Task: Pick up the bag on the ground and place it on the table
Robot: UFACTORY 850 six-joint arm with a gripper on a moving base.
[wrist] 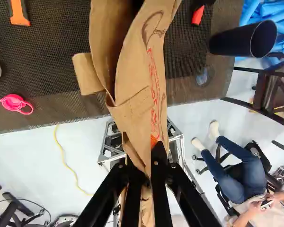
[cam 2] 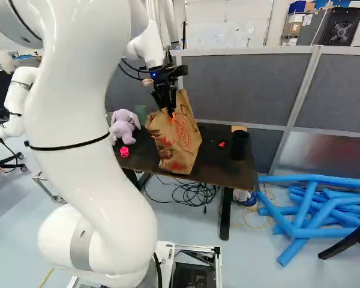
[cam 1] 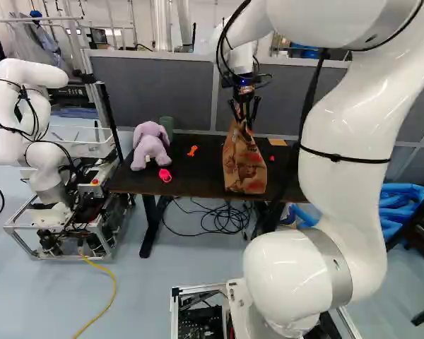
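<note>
The pincer (cam 2: pixel 171 108), nearly closed, pinches the top of one paper bag (cam 1: pixel 244 166), contents hidden, beneath it over the tabletop (cam 1: pixel 198 180); one black cup (cam 2: pixel 240 145) stands apart from the pincer.

This looks like a robotics lab to me: another robot (cam 1: pixel 35 127) stands on a metal-framed cart (cam 1: pixel 71 219) wired with electronics. Grey partitions (cam 2: pixel 240 87) wall off the area, and loose black cables (cam 1: pixel 222 219) coil under the table (cam 1: pixel 198 185).

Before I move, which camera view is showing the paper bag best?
The right base view: the bag shows broad, from the gripper to its bottom edge. The left base view shows it narrower; the wrist view looks along it, closely.
</note>
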